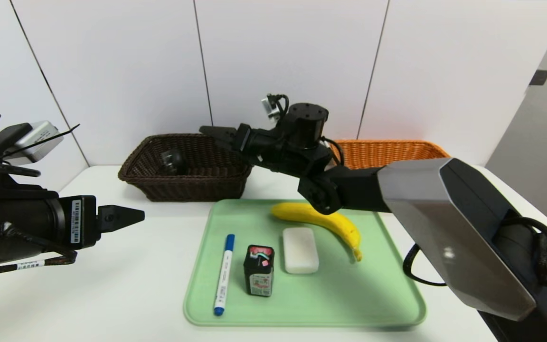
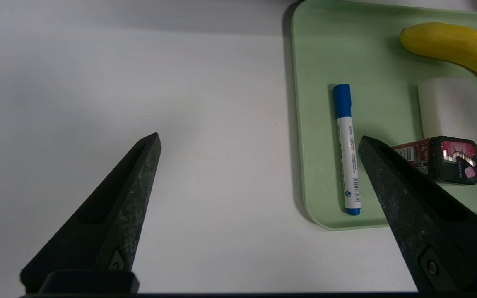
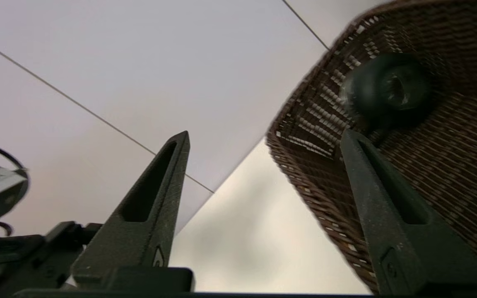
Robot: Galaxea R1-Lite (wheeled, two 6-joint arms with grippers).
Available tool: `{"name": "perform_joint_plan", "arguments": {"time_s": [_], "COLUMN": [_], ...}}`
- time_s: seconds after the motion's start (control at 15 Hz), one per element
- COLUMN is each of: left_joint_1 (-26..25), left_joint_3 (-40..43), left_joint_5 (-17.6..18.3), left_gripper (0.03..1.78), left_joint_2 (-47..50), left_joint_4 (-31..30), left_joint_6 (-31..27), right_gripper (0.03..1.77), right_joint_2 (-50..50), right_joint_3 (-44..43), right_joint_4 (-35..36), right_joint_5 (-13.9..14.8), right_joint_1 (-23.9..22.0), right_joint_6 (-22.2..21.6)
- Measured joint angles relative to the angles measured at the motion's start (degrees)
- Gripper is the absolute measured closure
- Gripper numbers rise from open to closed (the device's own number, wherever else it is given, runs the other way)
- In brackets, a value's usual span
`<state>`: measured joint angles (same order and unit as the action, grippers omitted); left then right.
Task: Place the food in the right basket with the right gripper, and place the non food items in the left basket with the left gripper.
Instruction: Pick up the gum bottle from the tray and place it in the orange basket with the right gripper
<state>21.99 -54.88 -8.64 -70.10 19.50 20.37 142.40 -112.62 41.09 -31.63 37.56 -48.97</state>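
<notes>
Reaching from the right edge to the upper centre of the frame, the right gripper (image 3: 265, 133) hangs near the dark brown basket (image 1: 193, 185), its fingers spread fairly wide with nothing between them. A dark, rounded object (image 1: 174, 160) lies inside that basket, at the upper left; whether it is food is hard to tell. The orange basket (image 1: 397, 153) stands at the upper right, partly behind the arm. At the left of the frame, the left gripper (image 2: 259, 138) waits beside the green tray (image 1: 359, 304), wide open and holding nothing.

On the tray, a yellow banana (image 1: 302, 211) curves across the upper part, with a white block (image 1: 300, 251) near the centre, a small black tin (image 1: 259, 270) just left of it and a blue-capped marker (image 1: 224, 275) farther left.

The step in hand seems to concern the dark object. If it is food, the right gripper should straddle it squarely, close gently, and lift straight above the woven rim before swinging right. If it belongs there, the gripper should back out high, without snagging the wicker, then turn to the banana.
</notes>
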Motion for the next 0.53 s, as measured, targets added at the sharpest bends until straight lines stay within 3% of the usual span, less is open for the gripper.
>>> {"name": "perform_joint_plan", "arguments": {"time_s": [0.2, 0.4, 0.53], "left_joint_1": [0.16, 0.28, 0.44], "left_joint_3": [-0.33, -0.99, -2.23], "left_joint_5": [0.02, 0.1, -0.17], "left_gripper": [0.12, 0.12, 0.12], "left_joint_2": [0.5, 0.85, 0.8], "left_joint_4": [-0.11, 0.0, 0.04], "left_joint_6": [-0.26, -0.32, -0.26], "right_gripper": [0.38, 0.29, 0.24], "right_joint_2": [-6.77, -15.82, -21.86], "right_joint_3": [0.1, 0.32, 0.38], "right_joint_4": [-8.0, -22.38, -35.45], "right_joint_5": [0.49, 0.61, 1.93], "right_joint_1": [0.45, 0.61, 0.72], "right_joint_6": [3.0, 10.5, 17.88]}}
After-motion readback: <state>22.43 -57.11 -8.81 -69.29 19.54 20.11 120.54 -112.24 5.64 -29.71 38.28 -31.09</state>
